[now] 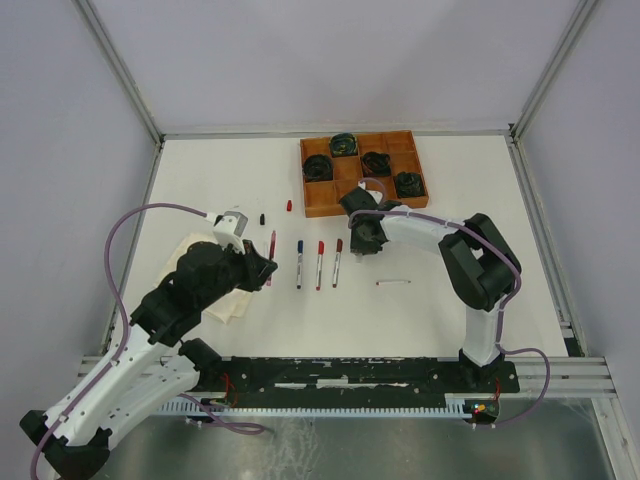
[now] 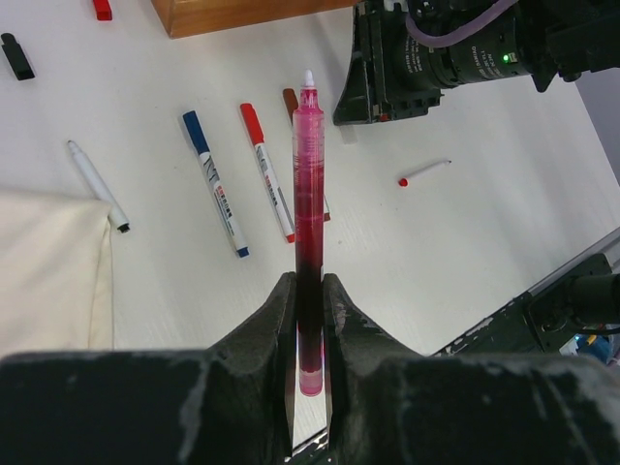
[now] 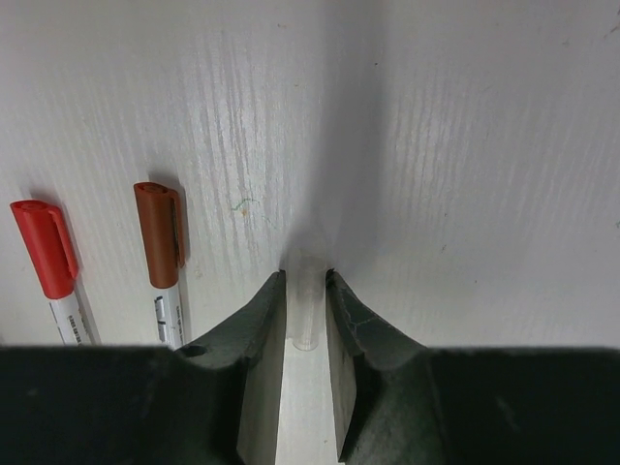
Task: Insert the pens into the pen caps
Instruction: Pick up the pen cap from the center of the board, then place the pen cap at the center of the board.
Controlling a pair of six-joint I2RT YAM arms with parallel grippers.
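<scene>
Left wrist view: pinches a pink pen [image 2: 308, 223] near its butt end in the left gripper [image 2: 308, 286], jaws closed tight on the barrel, bare white nib pointing toward the top of the frame. Right wrist view: presses the right gripper [image 3: 305, 281] down to the table [image 3: 465, 145], jaws drawn to a narrow slot around a small clear cap [image 3: 305, 315], seemingly pinched, contact on both sides hard to confirm.

Elsewhere, left of centre and side by side: a blue-capped pen [image 2: 215, 184], a red-capped pen [image 2: 269, 172] and a brown-capped pen [image 3: 160, 237], already done. Not yet capped: a red-tipped pen [image 2: 424, 172] at centre right and a black-tipped pen [image 2: 97, 184] beside the cream cloth [image 2: 48, 281]. Upper left corner: a loose black cap [image 2: 16, 55] and red cap [image 2: 102, 8].

To mate well: lift the clear cap off the table first, turn its open mouth toward the nib, and line up both axes before closing in. Push straight along the barrel, slowly. Avoid any sideways load, given the long overhang beyond the grip, likely to pivot. Stop on the seat.
</scene>
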